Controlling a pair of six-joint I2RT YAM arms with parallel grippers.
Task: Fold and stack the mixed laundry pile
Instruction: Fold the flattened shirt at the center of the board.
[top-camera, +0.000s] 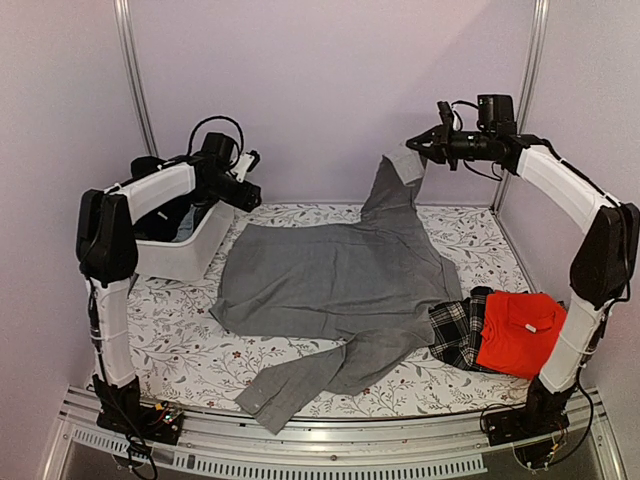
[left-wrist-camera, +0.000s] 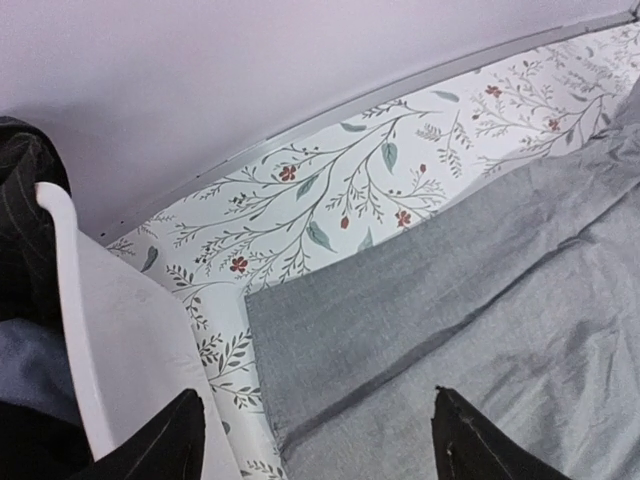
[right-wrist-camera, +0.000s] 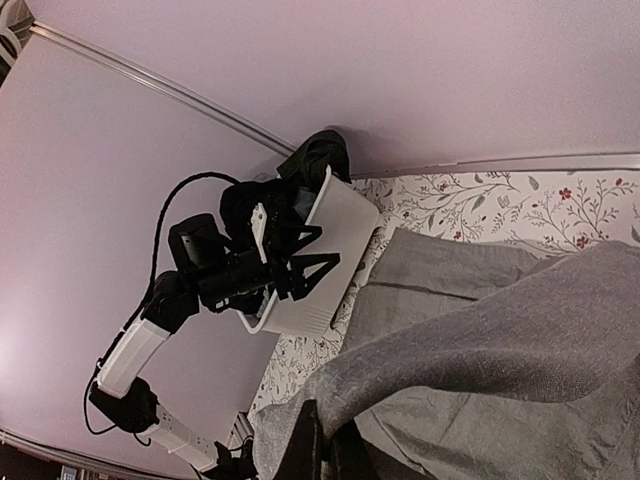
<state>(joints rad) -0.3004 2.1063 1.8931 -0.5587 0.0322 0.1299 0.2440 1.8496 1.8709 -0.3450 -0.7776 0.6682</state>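
Note:
A grey long-sleeved shirt (top-camera: 330, 275) lies spread flat mid-table. One sleeve (top-camera: 395, 185) is lifted at the back right, with my right gripper (top-camera: 413, 150) shut on its cuff. In the right wrist view the grey cloth (right-wrist-camera: 500, 340) drapes away from the closed right gripper (right-wrist-camera: 330, 445). My left gripper (top-camera: 250, 195) hangs open above the shirt's back-left corner (left-wrist-camera: 330, 330), and its fingertips (left-wrist-camera: 170, 440) hold nothing. A red shirt (top-camera: 520, 332) and plaid cloth (top-camera: 458, 325) lie at the front right.
A white tub (top-camera: 190, 245) stands at the back left, beside the left gripper, with a black garment (left-wrist-camera: 25, 220) and a blue piece (left-wrist-camera: 30, 360) inside. The shirt's other sleeve (top-camera: 320, 380) trails toward the front edge. Walls close in the back and sides.

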